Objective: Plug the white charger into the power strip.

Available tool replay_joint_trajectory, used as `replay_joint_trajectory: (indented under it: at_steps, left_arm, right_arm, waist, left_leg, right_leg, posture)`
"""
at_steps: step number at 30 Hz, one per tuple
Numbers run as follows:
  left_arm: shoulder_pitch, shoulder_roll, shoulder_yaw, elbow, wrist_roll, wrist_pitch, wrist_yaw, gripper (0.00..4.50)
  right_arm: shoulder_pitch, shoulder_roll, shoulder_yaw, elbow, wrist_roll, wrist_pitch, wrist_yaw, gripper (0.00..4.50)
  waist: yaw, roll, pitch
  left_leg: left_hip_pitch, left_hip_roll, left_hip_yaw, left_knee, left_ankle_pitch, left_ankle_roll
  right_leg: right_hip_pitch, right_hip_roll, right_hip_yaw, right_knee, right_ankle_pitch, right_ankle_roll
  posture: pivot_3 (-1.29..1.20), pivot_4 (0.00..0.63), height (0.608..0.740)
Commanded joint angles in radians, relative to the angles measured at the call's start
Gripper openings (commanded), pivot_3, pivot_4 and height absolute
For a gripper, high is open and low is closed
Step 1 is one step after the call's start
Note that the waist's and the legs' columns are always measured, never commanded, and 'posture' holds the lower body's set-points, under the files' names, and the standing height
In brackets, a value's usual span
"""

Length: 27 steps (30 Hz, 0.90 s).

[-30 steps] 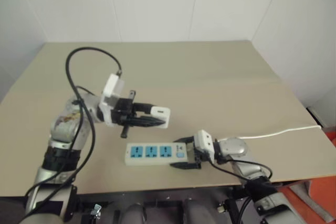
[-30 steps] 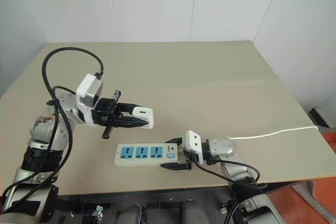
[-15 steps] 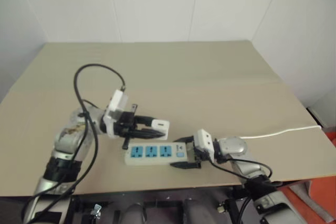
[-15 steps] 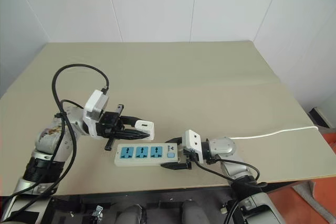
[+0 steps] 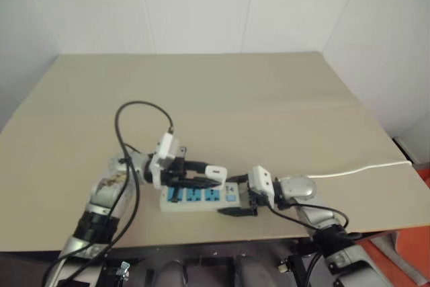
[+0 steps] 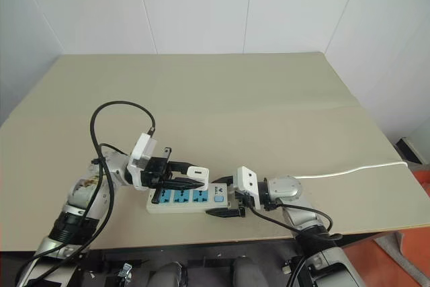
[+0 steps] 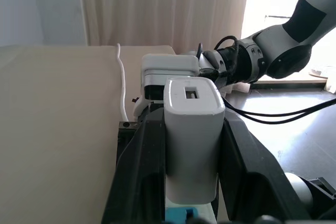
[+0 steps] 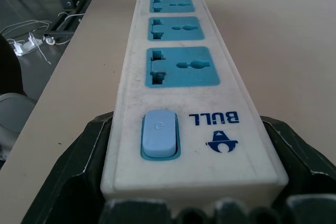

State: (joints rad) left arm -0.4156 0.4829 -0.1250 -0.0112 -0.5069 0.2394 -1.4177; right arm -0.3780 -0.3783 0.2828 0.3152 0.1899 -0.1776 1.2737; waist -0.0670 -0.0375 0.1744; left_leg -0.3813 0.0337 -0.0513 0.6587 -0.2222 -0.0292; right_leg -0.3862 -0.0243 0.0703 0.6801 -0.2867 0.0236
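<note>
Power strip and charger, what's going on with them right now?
The left gripper is shut on the white charger and holds it just above the power strip, over the sockets. The right gripper clamps the strip's switch end, steadying it flat on the table. In the right wrist view all three blue sockets look empty, so the charger is not yet plugged in.

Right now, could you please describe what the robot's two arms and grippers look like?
Both arms are silver-grey metal with black joint sections. The left arm has brownish scuffed patches and a thick black cable looping above it. Each wrist carries a white boxy housing. The left gripper and right gripper each have two black fingers. Thinner black cables run along the right arm.
</note>
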Motion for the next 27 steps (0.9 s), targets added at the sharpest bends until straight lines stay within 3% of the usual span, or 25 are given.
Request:
replay_joint_trajectory:
  at_steps: [1, 27]
  left_arm:
    - [0.005, -0.005, -0.005, 0.007, 0.019, -0.05, 0.0, 0.98]
    - [0.035, 0.009, -0.032, 0.065, 0.07, -0.126, -0.034, 0.98]
  right_arm:
    - [0.026, -0.011, 0.029, 0.034, -0.04, 0.023, -0.009, 3.45]
    - [0.016, -0.004, 0.027, 0.041, -0.034, 0.03, -0.009, 3.45]
  waist:
    - [0.0, 0.0, 0.0]
    - [-0.001, 0.0, 0.0]
  left_leg:
    - [0.0, 0.0, 0.0, 0.0, 0.0, 0.0]
    - [0.0, 0.0, 0.0, -0.001, 0.0, 0.0]
  right_leg:
    - [0.0, 0.0, 0.0, 0.0, 0.0, 0.0]
    - [0.0, 0.0, 0.0, -0.001, 0.0, 0.001]
  posture:
    - [0.0, 0.15, 0.74]
    - [0.0, 0.15, 0.74]
